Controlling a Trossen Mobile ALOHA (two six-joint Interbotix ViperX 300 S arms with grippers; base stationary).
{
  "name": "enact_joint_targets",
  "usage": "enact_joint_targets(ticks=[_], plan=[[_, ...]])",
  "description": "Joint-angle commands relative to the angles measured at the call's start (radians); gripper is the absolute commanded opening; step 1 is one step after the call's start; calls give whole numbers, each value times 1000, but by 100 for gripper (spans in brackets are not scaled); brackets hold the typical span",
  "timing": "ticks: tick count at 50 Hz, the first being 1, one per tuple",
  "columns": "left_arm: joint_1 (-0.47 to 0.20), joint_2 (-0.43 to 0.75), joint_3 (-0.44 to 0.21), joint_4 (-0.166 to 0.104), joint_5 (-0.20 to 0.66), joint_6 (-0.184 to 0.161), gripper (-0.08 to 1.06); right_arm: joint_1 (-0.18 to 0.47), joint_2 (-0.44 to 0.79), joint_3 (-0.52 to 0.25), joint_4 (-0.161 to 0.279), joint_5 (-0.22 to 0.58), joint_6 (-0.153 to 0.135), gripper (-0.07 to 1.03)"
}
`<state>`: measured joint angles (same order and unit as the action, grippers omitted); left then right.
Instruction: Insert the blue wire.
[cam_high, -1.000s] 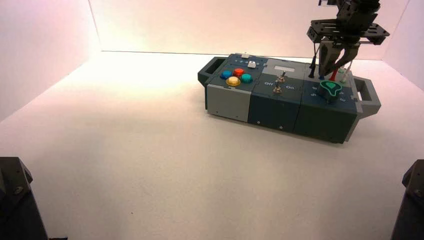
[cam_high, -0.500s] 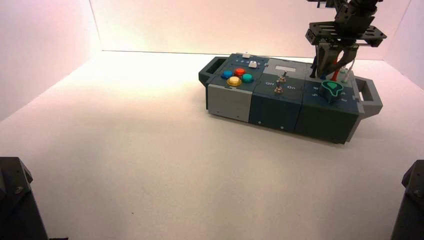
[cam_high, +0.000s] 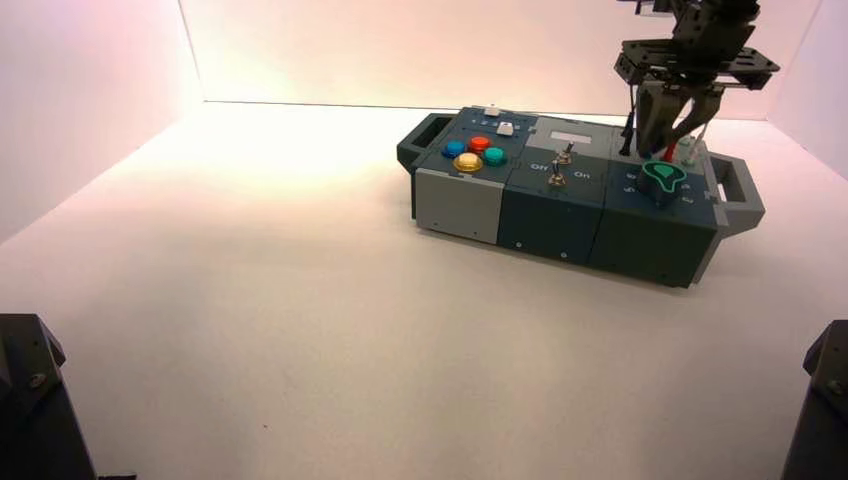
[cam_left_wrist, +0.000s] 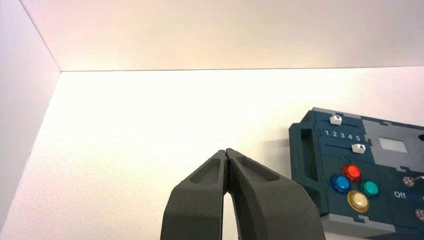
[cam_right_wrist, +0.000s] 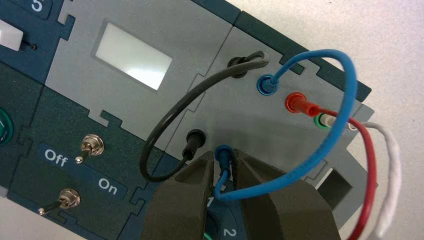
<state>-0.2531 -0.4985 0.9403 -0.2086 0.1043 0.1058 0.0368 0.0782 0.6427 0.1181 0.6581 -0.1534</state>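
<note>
Right wrist view: we are bringing our right gripper (cam_right_wrist: 224, 154) to work over the light-grey wire panel at the box's right end, just on the far side of the green-marked knob (cam_high: 662, 178). Its jaws are standing spread, one on each side of the near plug (cam_right_wrist: 223, 156) of the blue wire (cam_right_wrist: 320, 155), and we are seeing no firm pinch on it. That plug is pointing down at the near side of the panel, while the wire's far end is sitting in the blue socket (cam_right_wrist: 267, 85); the loop is arching over to the right between them. The black wire (cam_right_wrist: 170, 117) is running to the left of the near plug, and the red wire (cam_right_wrist: 370, 165) and white wire (cam_right_wrist: 392, 175) are curving on the right.

Our left gripper (cam_left_wrist: 226, 151) is waiting over the table (cam_left_wrist: 125, 150) to the left of the box (cam_left_wrist: 345, 220), jaws pressed together.

We are judging the insertion as all but done, the near plug seeming to be seated, though its depth is hard to tell. Next we are needing to clear the plug by lifting straight up, without snagging the loop or nudging the black plug (cam_right_wrist: 194, 143) close by.
</note>
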Motion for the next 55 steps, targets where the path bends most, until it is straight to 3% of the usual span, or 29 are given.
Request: enact_joint_targets(ticks=[1, 55], plan=[[2, -8, -32, -2, -8, 5, -3, -3, -37, -31, -2, 5, -2, 21], [2, 5, -35, 0, -9, 20, -3, -3, -172, -41, -3, 28, -6, 21]])
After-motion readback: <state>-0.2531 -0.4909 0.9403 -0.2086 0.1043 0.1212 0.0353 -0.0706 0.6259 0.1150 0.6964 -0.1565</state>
